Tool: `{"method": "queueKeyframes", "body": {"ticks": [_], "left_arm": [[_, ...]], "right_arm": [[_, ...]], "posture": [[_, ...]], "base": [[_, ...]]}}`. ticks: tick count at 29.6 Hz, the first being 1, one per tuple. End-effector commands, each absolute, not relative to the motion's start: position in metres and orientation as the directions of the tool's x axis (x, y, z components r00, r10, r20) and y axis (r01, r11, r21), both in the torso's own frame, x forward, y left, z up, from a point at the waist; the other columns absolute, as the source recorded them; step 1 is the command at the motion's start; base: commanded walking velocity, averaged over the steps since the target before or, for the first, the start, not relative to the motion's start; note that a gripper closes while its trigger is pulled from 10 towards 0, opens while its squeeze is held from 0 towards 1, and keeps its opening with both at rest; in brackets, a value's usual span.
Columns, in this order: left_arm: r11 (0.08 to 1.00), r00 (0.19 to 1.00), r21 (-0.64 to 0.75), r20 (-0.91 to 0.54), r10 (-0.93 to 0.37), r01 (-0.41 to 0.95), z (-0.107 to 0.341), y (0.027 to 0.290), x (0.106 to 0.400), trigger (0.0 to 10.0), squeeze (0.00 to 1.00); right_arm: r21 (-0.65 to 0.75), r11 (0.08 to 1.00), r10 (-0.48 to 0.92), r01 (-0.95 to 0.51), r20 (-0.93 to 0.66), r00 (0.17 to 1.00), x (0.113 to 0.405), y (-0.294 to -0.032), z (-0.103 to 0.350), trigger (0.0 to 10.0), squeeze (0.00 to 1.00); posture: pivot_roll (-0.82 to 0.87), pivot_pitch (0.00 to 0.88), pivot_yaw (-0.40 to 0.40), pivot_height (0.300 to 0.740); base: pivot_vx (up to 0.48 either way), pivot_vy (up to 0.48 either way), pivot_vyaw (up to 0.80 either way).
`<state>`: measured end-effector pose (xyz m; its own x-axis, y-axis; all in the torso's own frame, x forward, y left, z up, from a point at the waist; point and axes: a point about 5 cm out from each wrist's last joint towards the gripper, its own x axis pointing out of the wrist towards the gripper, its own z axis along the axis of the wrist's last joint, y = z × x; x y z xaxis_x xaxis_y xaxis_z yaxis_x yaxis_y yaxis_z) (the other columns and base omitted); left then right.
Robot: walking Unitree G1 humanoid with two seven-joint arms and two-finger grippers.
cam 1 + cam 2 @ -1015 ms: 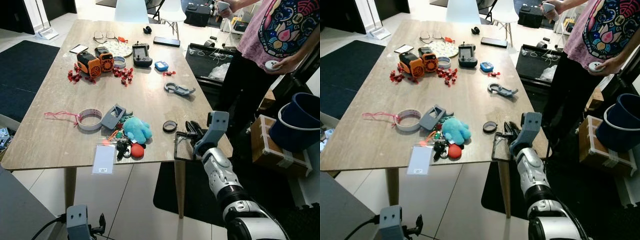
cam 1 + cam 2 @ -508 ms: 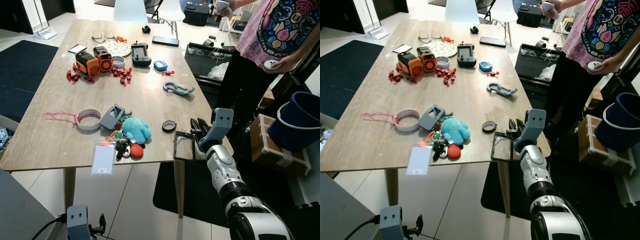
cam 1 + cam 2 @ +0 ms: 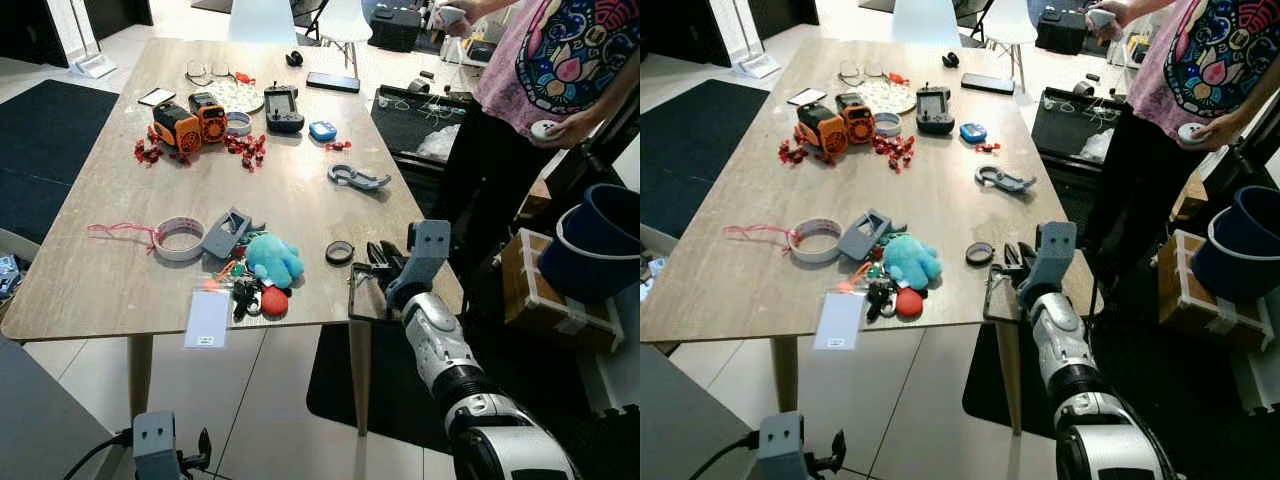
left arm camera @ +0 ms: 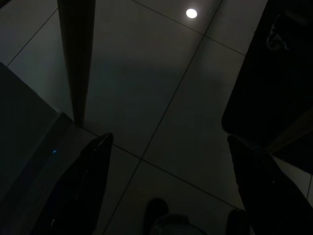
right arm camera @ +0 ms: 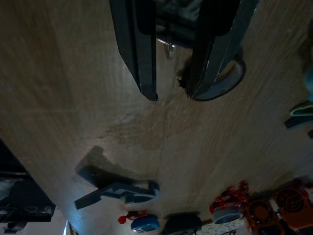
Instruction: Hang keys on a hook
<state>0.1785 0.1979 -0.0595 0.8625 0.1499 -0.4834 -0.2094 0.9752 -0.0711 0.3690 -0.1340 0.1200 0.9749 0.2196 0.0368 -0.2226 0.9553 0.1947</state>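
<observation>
Left gripper (image 4: 166,186): hangs low over the tiled floor (image 4: 161,98) beside a table leg (image 4: 76,54); wrist view very dark, fingers spread wide.

Head views, left to right on the table (image 3: 110,270): tape roll (image 3: 180,238) with pink cord, grey holder (image 3: 227,232), white card (image 3: 208,318) overhanging the near edge, keys (image 3: 245,297) in the black-rimmed tray at the near right corner. Individual keys too small to separate. Black ring (image 3: 339,252) just left of the tray.

Right gripper (image 3: 372,268): at the table's near right corner, beside the black ring, right at the keys. Its wrist view shows fingers slightly apart, nothing between them, with the ring (image 5: 222,78) partly behind one finger.

Person (image 3: 560,60) at right, cropped by the frame.
</observation>
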Motion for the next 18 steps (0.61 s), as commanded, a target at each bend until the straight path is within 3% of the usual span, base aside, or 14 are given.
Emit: {"method": "queueKeyframes", "body": {"ticks": [1, 18], "left_arm": [[0.975, 0.853, -0.077, -0.502, 0.142, -0.208, -0.0631, 0.1942, 0.1726, 10.0, 0.00], [0.976, 0.854, -0.076, -0.501, 0.139, -0.203, -0.0627, 0.1949, 0.1732, 10.0, 0.00]], "right_arm": [[0.195, 0.957, 0.220, -0.216, 0.003, 0.976, 0.3636, -0.1366, 0.1089, 10.0, 0.00], [0.209, 0.955, 0.217, -0.211, -0.009, 0.976, 0.3563, -0.1374, 0.0994, 10.0, 0.00]], "posture": [[0.06, 0.118, -0.082, 0.740], [0.05, 0.118, -0.078, 0.740]], "base": [[0.000, 0.000, 0.00], [0.000, 0.000, 0.00]]}}
